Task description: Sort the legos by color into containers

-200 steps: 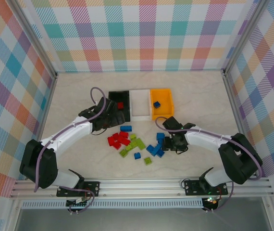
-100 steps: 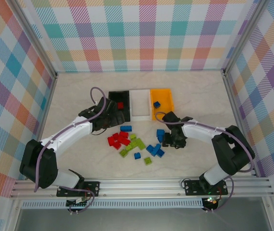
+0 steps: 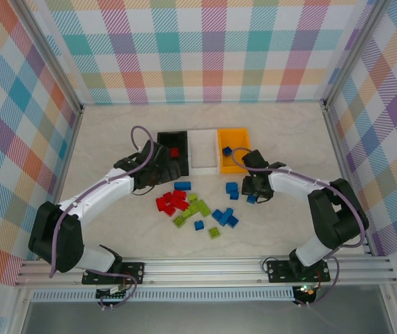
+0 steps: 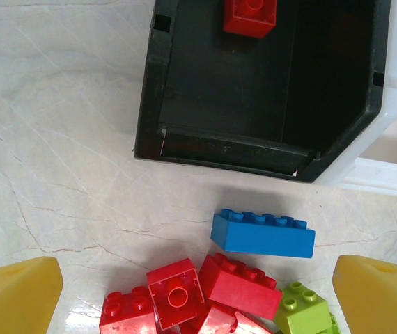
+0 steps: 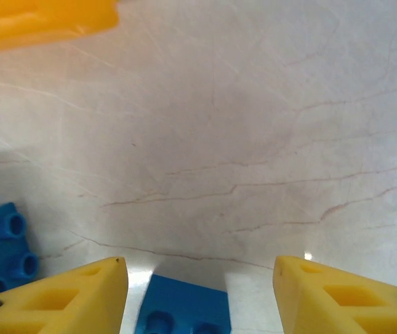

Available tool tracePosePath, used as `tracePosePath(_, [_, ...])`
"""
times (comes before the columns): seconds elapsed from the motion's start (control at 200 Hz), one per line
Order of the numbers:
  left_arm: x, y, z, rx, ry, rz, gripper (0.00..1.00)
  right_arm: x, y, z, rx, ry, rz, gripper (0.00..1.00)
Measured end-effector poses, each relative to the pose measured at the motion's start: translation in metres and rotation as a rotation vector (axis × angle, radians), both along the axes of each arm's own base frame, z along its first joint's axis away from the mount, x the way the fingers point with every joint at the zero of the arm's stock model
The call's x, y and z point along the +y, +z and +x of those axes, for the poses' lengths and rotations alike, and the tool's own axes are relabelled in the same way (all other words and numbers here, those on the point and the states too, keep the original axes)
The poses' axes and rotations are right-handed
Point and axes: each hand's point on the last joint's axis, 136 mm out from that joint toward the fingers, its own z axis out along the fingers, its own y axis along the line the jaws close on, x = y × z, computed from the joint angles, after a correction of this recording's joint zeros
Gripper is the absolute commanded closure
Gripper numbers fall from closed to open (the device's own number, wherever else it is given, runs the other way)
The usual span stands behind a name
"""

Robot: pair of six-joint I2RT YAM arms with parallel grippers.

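at the left, the left jaws are held wide open and empty over the desk (image 3: 108,132), their yellow fingertips (image 4: 17,296) seen either side of a heap of red legos (image 4: 205,296), just short of the black bin (image 3: 182,136). one red brick (image 3: 175,152) is seen lying inside that bin. a long blue brick (image 4: 262,233) is laid between the bin's near wall and the red heap, a lime green brick (image 4: 299,306) just beside it. more loose legos are spread in front of the bins: lime greens (image 3: 196,207) in the middle, blues (image 3: 223,217) further right. the white bin (image 3: 203,149) is set against the black one, and the orange-yellow bin (image 3: 242,141) against the white, a small blue brick (image 3: 227,150) inside it. at the right, the right jaws are held partly open just in front of the orange-yellow bin; another blue brick (image 5: 181,306) is seen between their yellow fingertips (image 5: 66,299), bare desk showing at its right side, so nothing is clamped.
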Motion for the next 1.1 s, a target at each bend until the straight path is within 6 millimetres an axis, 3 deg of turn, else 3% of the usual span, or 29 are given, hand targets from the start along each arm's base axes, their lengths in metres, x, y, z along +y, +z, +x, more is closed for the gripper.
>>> tracePosePath(0.27, [0.0, -0.001, 0.0, 0.002, 0.0, 0.001, 0.0, 0.005, 0.001, 0.001, -0.005, 0.008, 0.017, 0.45])
tracePosePath(0.545, [0.0, -0.001, 0.0, 0.001, 0.0, 0.002, 0.0, 0.0, -0.013, -0.033, 0.063, 0.033, -0.006, 0.47])
tracePosePath(0.64, [0.0, -0.001, 0.001, 0.001, 0.0, 0.001, 0.0, -0.001, -0.015, -0.036, 0.068, 0.033, -0.01, 0.48])
tracePosePath(0.96, [0.0, -0.002, 0.0, 0.003, -0.001, 0.002, 0.0, -0.002, -0.014, -0.034, 0.058, 0.04, -0.016, 0.68])
tracePosePath(1.1, [0.001, -0.004, -0.004, 0.002, -0.003, -0.003, 0.0, 0.002, -0.004, -0.028, 0.026, 0.058, -0.005, 0.71])
